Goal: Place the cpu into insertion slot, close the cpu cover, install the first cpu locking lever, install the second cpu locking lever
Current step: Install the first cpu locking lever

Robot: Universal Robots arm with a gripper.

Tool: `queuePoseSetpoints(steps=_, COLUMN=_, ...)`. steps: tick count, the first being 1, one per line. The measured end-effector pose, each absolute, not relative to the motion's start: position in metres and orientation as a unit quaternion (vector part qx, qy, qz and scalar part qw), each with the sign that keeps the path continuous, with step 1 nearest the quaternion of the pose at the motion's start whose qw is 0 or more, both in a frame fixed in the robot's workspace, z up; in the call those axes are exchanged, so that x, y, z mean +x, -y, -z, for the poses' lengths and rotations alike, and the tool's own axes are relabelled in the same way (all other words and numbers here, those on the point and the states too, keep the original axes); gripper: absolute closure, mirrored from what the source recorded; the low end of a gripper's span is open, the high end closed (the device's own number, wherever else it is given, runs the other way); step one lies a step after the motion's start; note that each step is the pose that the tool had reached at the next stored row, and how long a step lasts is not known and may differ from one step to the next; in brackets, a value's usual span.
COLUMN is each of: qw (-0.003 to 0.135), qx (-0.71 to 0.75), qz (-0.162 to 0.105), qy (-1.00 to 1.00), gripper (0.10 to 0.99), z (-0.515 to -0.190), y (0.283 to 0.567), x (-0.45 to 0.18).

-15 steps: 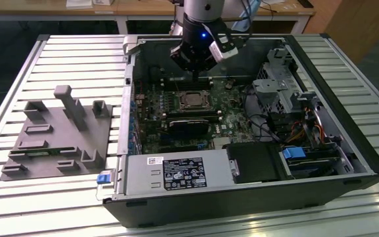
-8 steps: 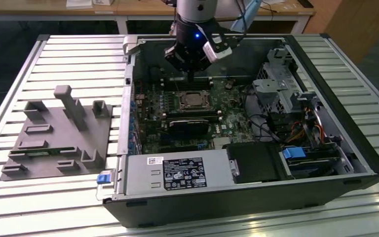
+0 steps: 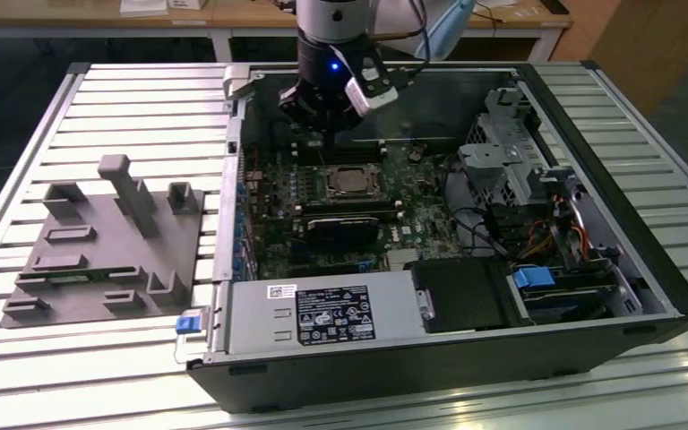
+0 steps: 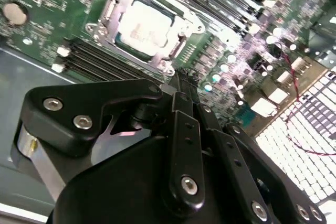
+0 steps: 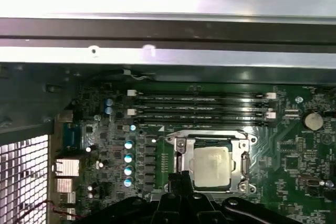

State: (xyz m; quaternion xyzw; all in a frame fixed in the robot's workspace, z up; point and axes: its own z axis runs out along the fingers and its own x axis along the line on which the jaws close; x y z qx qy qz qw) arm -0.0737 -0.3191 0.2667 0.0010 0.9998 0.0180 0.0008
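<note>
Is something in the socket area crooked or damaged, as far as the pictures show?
Nothing stands out. The cpu sits square in the insertion slot, the cpu cover lies flat around it, and the gripper hovers beside it.

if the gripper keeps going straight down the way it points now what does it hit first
Probably the green motherboard right at the edge of the silvery cpu cover, beside the square silver-grey cpu already seated in its slot. The black gripper fingertips sit next to that frame; depth is unclear.
</note>
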Motion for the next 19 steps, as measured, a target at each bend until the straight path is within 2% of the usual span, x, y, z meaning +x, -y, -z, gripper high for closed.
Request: queuePoseSetpoints(steps=19, qw=0.002, qx=0.001, qz=-0.018, qy=-1.0, gripper=0.98, z=-0.258, y=0.303, x=-0.101)
